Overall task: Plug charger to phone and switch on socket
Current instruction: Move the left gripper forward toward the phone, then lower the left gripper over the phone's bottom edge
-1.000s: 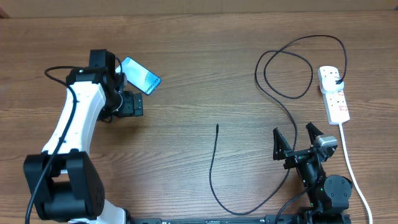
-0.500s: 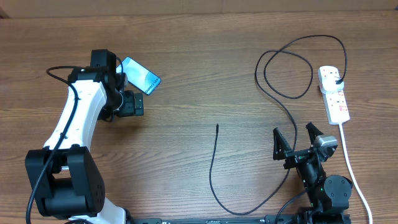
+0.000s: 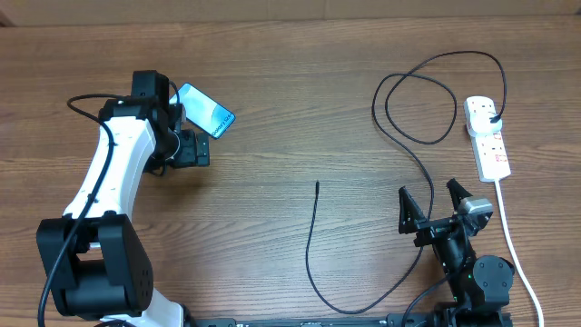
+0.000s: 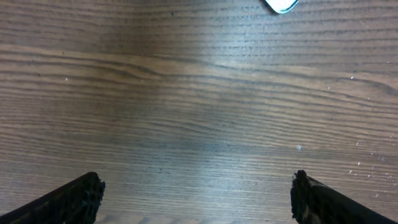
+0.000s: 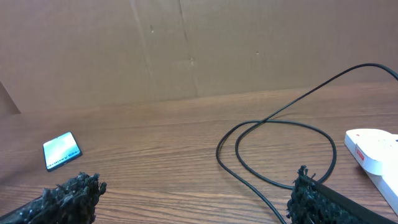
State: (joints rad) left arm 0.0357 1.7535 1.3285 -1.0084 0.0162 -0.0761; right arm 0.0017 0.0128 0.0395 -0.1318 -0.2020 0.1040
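The phone point(image 3: 206, 110), glossy light blue, lies flat at the back left of the table. Only its corner point(image 4: 281, 5) shows at the top of the left wrist view. My left gripper point(image 3: 186, 150) hovers just in front of it, open, with bare wood between its fingers point(image 4: 74, 196). The charger's thin black cable point(image 3: 418, 109) loops at the right. Its black plug sits in the white socket point(image 3: 487, 136), and its free tip point(image 3: 317, 184) lies mid-table. My right gripper point(image 3: 431, 204) stands open near the front right, holding nothing, with the cable point(image 5: 273, 124) just ahead of it.
The socket's thick white cord point(image 3: 510, 241) runs toward the front edge beside the right arm. A brown cardboard wall point(image 5: 186, 50) stands along the table's far side. The phone point(image 5: 61, 150) and the socket's end point(image 5: 373, 149) show in the right wrist view.
The left arm's body has shifted very slightly. Both grippers stay open, and the phone and cable have not moved.
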